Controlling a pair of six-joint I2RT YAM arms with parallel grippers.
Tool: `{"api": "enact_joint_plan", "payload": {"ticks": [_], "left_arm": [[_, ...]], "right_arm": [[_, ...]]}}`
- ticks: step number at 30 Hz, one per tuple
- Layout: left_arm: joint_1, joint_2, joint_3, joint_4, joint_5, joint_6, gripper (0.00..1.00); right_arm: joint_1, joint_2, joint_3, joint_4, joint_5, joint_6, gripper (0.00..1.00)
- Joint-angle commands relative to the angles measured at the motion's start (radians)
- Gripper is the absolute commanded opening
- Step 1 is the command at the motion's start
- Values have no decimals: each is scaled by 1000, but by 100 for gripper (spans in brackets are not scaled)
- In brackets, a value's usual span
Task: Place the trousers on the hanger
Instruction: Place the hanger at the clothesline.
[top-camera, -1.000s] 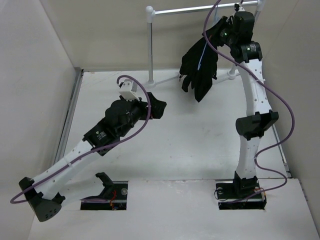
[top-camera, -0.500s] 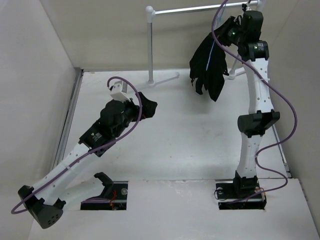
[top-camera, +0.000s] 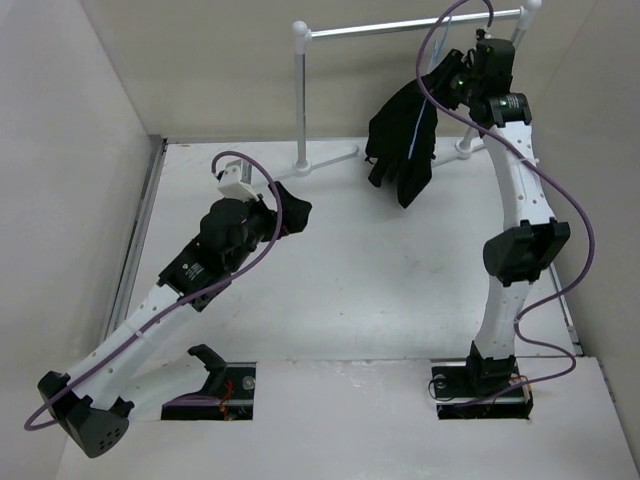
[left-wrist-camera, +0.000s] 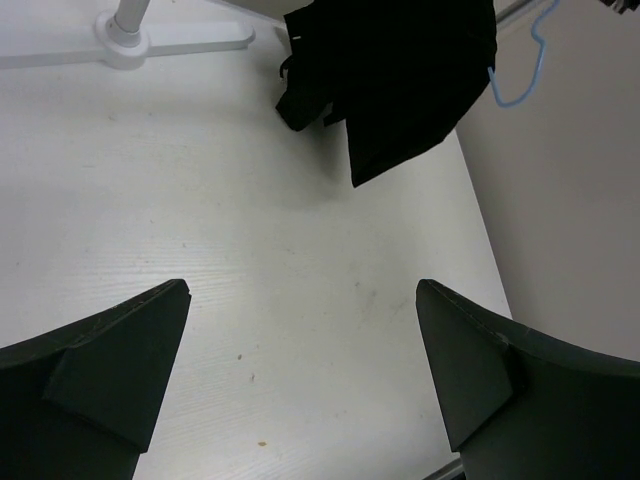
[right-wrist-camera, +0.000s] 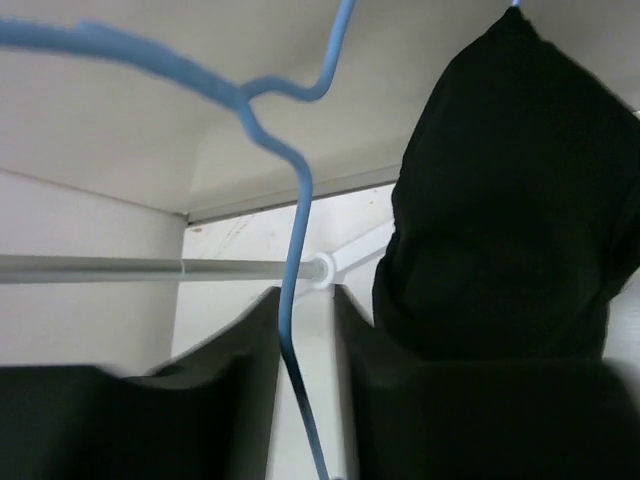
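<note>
Left gripper, nearest the bases: my fingers stand wide apart and hold nothing; they are poised over the white table, left of its middle, facing the far right corner. Right gripper, raised high at the far right on my extended arm: my two fingers are drawn narrow about a run of pale-blue wire, which passes up between them; this wire is the hanger, loose between my opening fingers. The trousers: a black bundle draped on the hanger, hanging just left of my right gripper and down toward the table; whether the lowest folds touch the surface cannot be told. Farthest: the white garment rack, its rail running above the trousers and its left post foot resting on the table; the hanger's hook is seen at the rail.
</note>
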Motion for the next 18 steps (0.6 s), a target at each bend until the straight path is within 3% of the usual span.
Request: {"api": "enact_joint_plan", "payload": {"ticks": [1,4,9,18], "left_arm": [[11,-16,3,12,18,-18,100],[23,-5,3,-8,32,-38,100],[49,7,5,-29,49,-62,100],[104,35,26,-115,66,-85,100]], "right_arm": [[-8,-114,-83,135,73,11,48],[-8,-176,-135,182,73,14,75],[-12,-269,-209,199,73,10,98],[-32,-469,-446,268,81,14,100]]}}
